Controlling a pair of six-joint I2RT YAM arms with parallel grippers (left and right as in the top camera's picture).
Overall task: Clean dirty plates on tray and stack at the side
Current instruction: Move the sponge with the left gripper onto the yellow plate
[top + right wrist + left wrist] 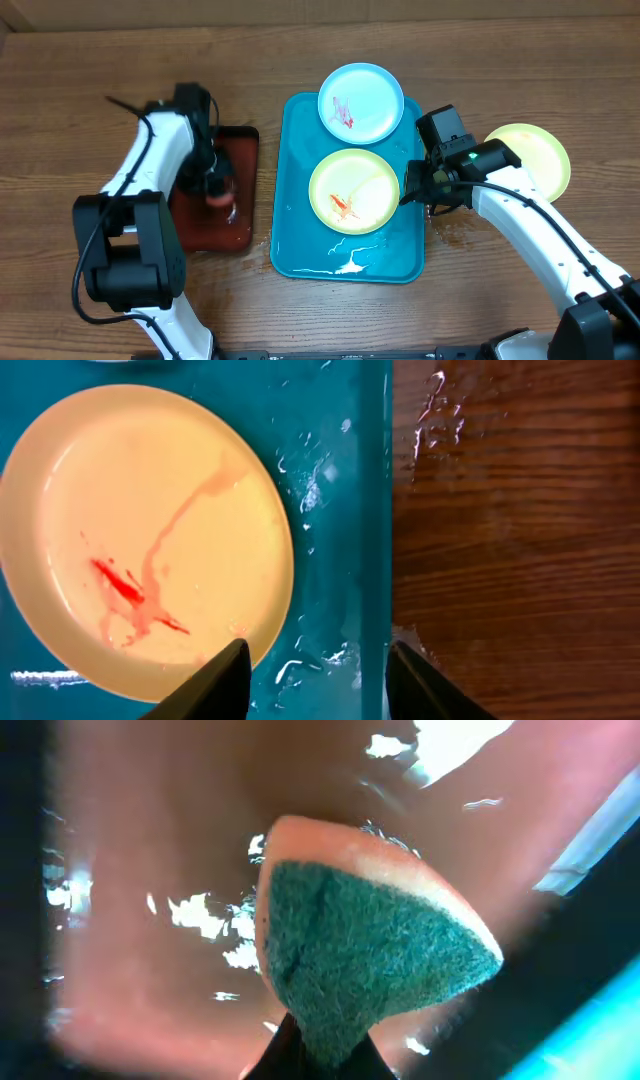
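Observation:
The turquoise tray [405, 255] lies at the table's middle. On it sit a yellow-green plate [372, 172] with red smears, also in the right wrist view [220, 510], and a pale aqua plate [375, 95] with a red smear, overlapping the tray's far edge. A third yellow-green plate [535, 150] lies on the table at the right, partly behind the arm. My right gripper [418, 190] [315, 660] is open and empty above the tray's right rim [375, 510], beside the smeared plate. My left gripper [215, 190] [325, 1055] is shut on a sponge [370, 960] with a green scouring face, over the dark red tray.
A smaller dark red tray [240, 150] holding wet, shiny liquid [150, 870] lies left of the turquoise tray. Streaks of water shine white at the turquoise tray's front. Water drops [440, 420] wet the wood just right of the tray.

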